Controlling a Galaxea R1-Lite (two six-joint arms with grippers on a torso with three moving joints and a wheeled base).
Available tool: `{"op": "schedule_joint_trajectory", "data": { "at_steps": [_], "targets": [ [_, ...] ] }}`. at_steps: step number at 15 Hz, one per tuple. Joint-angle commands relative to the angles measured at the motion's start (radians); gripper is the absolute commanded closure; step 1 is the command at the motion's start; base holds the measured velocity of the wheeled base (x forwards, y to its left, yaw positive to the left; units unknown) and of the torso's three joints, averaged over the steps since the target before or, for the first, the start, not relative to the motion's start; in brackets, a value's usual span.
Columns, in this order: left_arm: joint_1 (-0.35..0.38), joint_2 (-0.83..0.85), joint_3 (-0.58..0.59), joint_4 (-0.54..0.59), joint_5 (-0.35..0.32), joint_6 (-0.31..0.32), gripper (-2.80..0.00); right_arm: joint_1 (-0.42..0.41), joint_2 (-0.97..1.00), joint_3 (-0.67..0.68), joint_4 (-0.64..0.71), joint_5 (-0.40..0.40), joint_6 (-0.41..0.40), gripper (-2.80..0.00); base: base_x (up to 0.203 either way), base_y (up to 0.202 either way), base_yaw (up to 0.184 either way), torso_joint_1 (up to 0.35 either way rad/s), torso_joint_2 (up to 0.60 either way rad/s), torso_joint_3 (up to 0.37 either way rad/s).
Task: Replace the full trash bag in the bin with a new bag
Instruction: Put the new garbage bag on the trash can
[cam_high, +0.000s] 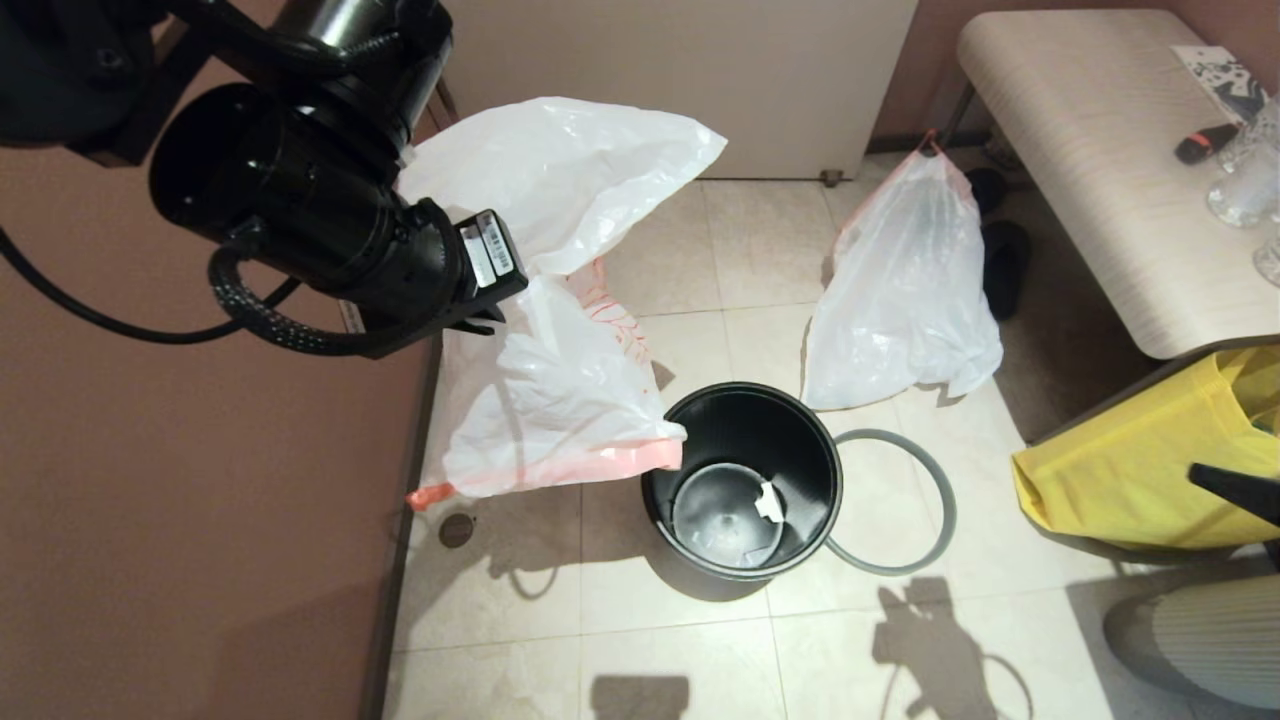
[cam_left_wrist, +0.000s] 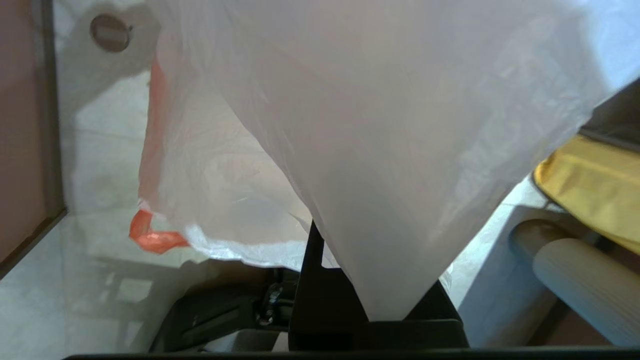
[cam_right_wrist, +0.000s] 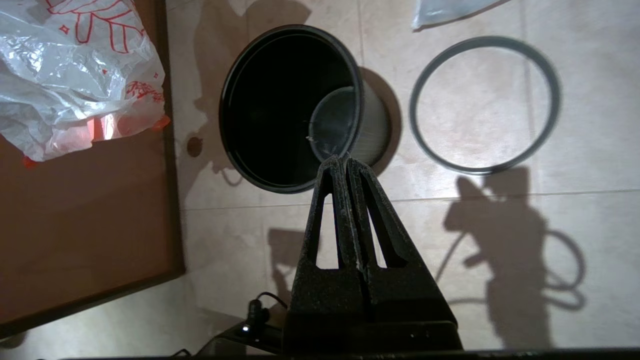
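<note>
Closest to the robot is bare tile floor (cam_high: 680, 640) with arm shadows falling across it, and at the right edge of the head view the right gripper (cam_right_wrist: 345, 159) is poking in as a dark tip in front of a yellow fabric bag (cam_high: 1120, 480). Its wrist camera is looking straight down, and the two fingers (cam_right_wrist: 332, 200) are pressed flat together with nothing between them, hanging high above the floor, well away from the bin.

A bit further out, the bin (cam_high: 742, 480) is standing upright on the tiles with no liner in it, just a small white scrap (cam_high: 768, 500) lying at the bottom. Its grey ring (cam_high: 905, 500) is lying flat on the floor right beside it on the robot's right, looking like it's touching the bin wall or nearly so.

On the left side, the left gripper (cam_left_wrist: 385, 315) is up in the air, pinching the new bag (cam_high: 560, 400) somewhere around its middle. The jaws are clamped on the plastic, and the wrist view is mostly just white film draping over the camera. The bag's orange hem band is hanging low with its corner just over the bin's left rim, and the other end is billowing up behind the arm.

Further back, the full trash bag (cam_high: 905, 290) is sitting on the floor behind the bin, close to it, its red drawstring point reaching toward a pale bench (cam_high: 1100, 170).
</note>
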Motion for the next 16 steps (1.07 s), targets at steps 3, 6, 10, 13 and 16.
{"op": "schedule_joint_trajectory", "data": {
  "at_steps": [3,6,10,13,16],
  "targets": [
    [-0.010,-0.052,0.000,-0.016,0.000,0.004,0.00,0.134,0.479,-0.076,-0.281,0.046,0.059,0.00,0.000,0.000,0.000,0.000,0.00,0.000],
    [-0.005,-0.090,0.000,-0.015,0.000,0.008,0.00,0.315,0.656,-0.217,-0.415,0.055,0.054,0.00,0.000,0.000,0.000,0.000,0.00,0.000],
    [0.043,-0.052,0.000,-0.030,-0.002,0.010,0.00,0.431,0.810,-0.392,-0.454,0.038,-0.150,0.00,0.000,0.000,0.000,0.000,0.00,0.000],
    [0.072,-0.037,0.000,-0.067,-0.021,0.017,0.00,0.468,0.919,-0.413,-0.613,0.000,-0.288,0.00,0.000,0.000,0.000,0.000,0.00,0.000],
    [0.113,-0.036,0.000,-0.127,-0.026,0.046,0.00,0.495,0.983,-0.439,-0.664,-0.003,-0.347,-2.80,0.000,0.000,0.000,0.000,0.00,0.000]
  ]
}}
